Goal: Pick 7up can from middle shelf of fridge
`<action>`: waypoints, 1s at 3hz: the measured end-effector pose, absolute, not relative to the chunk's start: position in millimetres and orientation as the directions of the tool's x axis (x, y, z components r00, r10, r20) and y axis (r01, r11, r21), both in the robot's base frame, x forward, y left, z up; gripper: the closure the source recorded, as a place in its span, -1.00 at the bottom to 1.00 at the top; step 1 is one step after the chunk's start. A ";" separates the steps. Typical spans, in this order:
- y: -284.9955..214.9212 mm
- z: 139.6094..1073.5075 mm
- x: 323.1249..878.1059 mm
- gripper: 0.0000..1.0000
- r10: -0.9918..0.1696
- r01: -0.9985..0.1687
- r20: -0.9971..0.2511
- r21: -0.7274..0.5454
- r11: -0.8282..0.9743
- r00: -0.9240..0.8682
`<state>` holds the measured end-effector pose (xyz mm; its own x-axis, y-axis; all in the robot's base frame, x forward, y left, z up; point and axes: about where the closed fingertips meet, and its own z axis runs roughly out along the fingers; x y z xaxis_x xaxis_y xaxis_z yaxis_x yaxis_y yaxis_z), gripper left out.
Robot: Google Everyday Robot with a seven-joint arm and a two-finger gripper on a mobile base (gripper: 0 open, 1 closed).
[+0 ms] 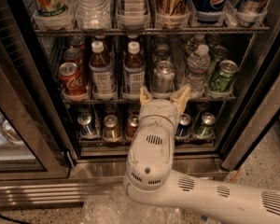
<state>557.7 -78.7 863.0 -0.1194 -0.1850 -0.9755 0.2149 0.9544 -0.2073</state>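
Note:
The fridge (252, 120) stands open before me with its dark frame. On the middle shelf (130, 98), the silver-grey 7up can (163, 77) stands at the front, between a white-capped brown bottle (133, 71) and a water bottle (195, 69). My gripper (164, 96) is right in front of the shelf's edge, just below the can. Its two tan fingertips (181, 98) stand apart, open and empty, much wider than the can. The white arm (151, 157) hides part of the bottom shelf.
Red cola cans (72, 77) stand at the shelf's left and green cans (222, 76) at its right. The top rack (149, 30) holds water bottles and Pepsi containers. Small cans (111, 127) fill the bottom rack. The glass door (18, 139) at the left is shut. Bubble wrap (116, 209) lies on the floor.

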 end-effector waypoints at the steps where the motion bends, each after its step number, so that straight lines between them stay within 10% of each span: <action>1: -85.8 861.9 563.3 -0.48 -0.142 0.229 -0.982 -0.167 0.959 -0.122; 3: -84.7 845.4 581.0 -0.50 -0.037 0.205 -0.987 -0.069 0.976 -0.155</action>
